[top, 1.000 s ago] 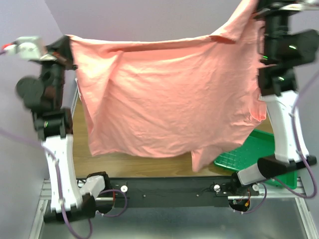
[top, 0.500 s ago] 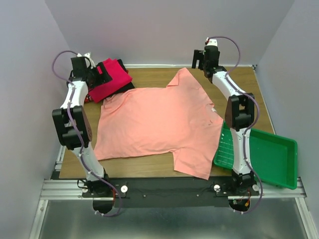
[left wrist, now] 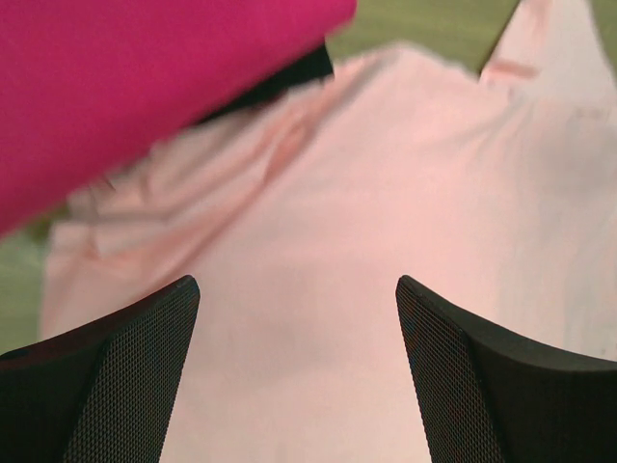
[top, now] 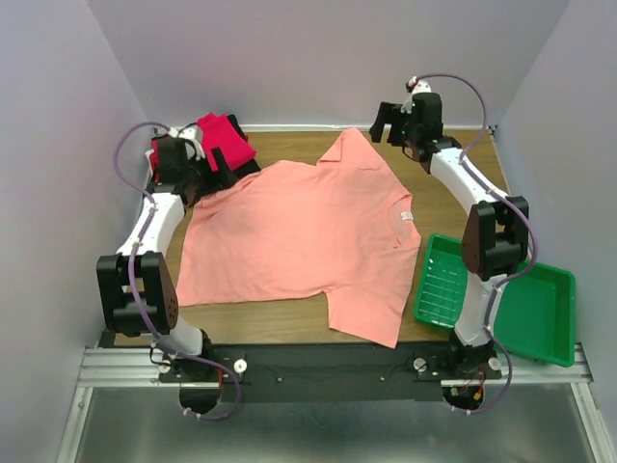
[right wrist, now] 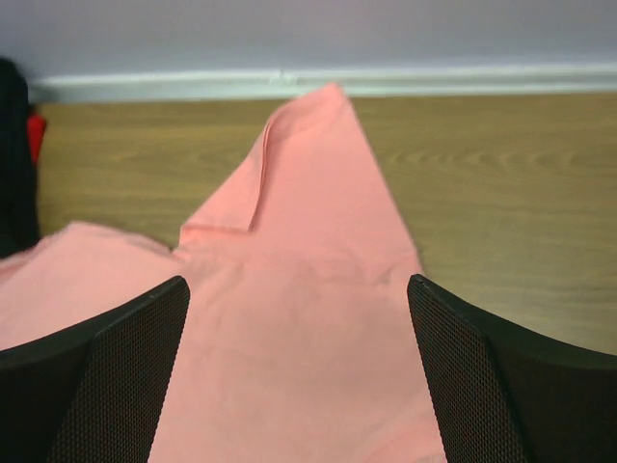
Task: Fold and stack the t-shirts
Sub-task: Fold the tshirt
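Observation:
A salmon-pink t-shirt (top: 308,236) lies spread flat across the wooden table, its white neck label (top: 406,216) at the right. My left gripper (top: 214,172) hovers open over the shirt's back-left corner. In the left wrist view the left gripper (left wrist: 297,285) has only pink cloth (left wrist: 318,241) below its spread fingers. My right gripper (top: 384,123) is open above the back-right sleeve. The right wrist view shows the right gripper (right wrist: 297,283) empty over that sleeve (right wrist: 308,183). A folded magenta t-shirt (top: 227,140) rests on dark cloth at the back left.
A green plastic tray (top: 525,299) sits at the front right, its left end beside the shirt's collar side. The magenta shirt (left wrist: 145,77) lies over a black one (left wrist: 304,69) right next to the left gripper. Bare wood (right wrist: 492,193) shows beyond the right sleeve, up to the back wall.
A second ago both grippers held the pink shirt stretched up in the air. Both have opened and let it go; it now lies flat, and the arms have come down a long way.

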